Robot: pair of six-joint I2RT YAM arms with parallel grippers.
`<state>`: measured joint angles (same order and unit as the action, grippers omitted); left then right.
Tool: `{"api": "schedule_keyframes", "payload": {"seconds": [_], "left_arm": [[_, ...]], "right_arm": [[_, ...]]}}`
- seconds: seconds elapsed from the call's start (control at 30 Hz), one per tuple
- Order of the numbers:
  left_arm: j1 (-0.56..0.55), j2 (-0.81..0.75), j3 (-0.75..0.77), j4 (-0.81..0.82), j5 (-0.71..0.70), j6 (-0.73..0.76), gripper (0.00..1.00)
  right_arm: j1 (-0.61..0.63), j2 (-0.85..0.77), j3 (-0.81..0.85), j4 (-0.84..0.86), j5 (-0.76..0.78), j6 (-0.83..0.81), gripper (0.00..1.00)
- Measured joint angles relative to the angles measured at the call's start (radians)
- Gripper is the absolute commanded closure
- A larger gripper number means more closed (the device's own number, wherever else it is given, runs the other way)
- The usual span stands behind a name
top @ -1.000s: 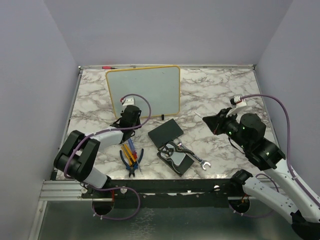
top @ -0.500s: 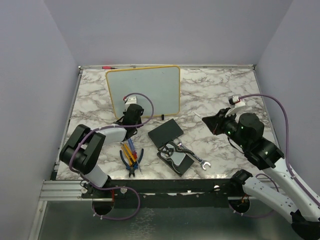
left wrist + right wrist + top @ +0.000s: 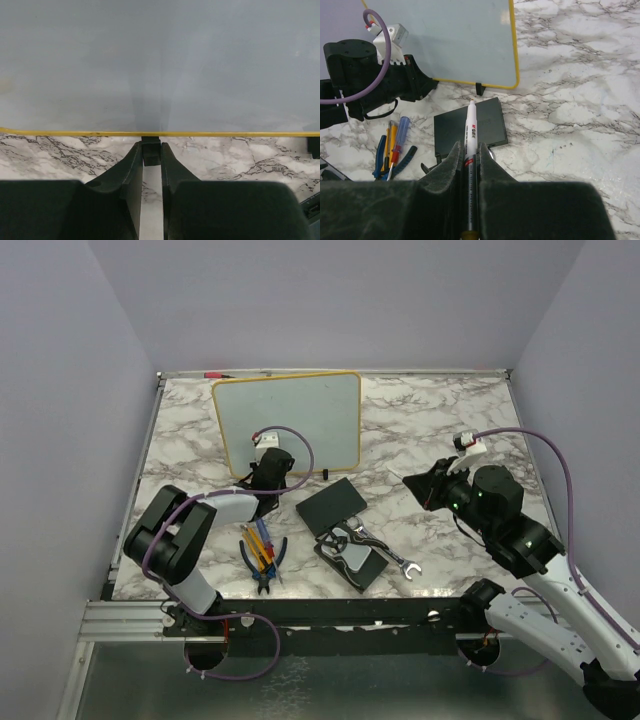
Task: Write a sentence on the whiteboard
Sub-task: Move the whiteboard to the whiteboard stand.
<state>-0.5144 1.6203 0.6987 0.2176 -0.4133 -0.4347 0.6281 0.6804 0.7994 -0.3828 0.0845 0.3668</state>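
Note:
The whiteboard [image 3: 290, 420] stands upright at the back left, glossy white with a thin yellow frame [image 3: 225, 133]. The sentence is out of view; the board's face looks blank in every view. My left gripper [image 3: 262, 478] is low at the board's bottom edge. In the left wrist view its fingertips [image 3: 151, 148] press both sides of the board's small black foot [image 3: 151, 153]. My right gripper [image 3: 425, 488] hovers at the right, shut on a white marker [image 3: 471, 120] whose tip points toward the board [image 3: 450, 40].
A flat black pad [image 3: 332, 505] lies in front of the board. Pliers and screwdrivers [image 3: 262, 552] lie near the left arm. A wrench [image 3: 385, 550] and a dark tool holder [image 3: 352, 558] sit near the front edge. A red pen [image 3: 215, 374] lies behind the board.
My left gripper has slid right to the board's bottom edge and its jaws have narrowed onto the black foot. The right gripper has barely moved, still holding the marker.

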Motion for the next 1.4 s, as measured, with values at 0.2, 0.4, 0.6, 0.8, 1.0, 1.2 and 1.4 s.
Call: {"api": "schedule_keyframes", "payload": {"seconds": [0.2,0.4,0.6,0.8,1.0,1.2,1.4], "left_arm": [[-0.032,0.016,0.024,-0.023,-0.034,-0.031,0.99],[-0.088,0.04,0.058,-0.044,-0.052,-0.072,0.99],[-0.141,0.066,0.097,-0.067,-0.051,-0.107,0.99],[-0.174,0.085,0.124,-0.087,-0.056,-0.131,0.91],[-0.182,0.085,0.126,-0.087,-0.055,-0.141,0.66],[-0.195,0.034,0.121,-0.093,-0.031,-0.143,0.53],[-0.2,-0.07,0.106,-0.094,0.003,-0.135,0.46]], "right_arm": [[0.0,-0.006,-0.003,0.0,0.0,0.0,0.99],[0.0,-0.021,-0.012,-0.002,0.001,0.0,0.99],[0.0,-0.031,-0.017,-0.002,0.002,0.0,0.99],[0.0,-0.032,-0.024,-0.003,0.002,0.0,0.99],[0.0,-0.038,-0.025,-0.003,0.006,0.0,0.99],[0.0,-0.046,-0.025,-0.003,0.009,0.0,0.99],[0.0,-0.046,-0.025,-0.003,0.009,0.0,0.99]]}}
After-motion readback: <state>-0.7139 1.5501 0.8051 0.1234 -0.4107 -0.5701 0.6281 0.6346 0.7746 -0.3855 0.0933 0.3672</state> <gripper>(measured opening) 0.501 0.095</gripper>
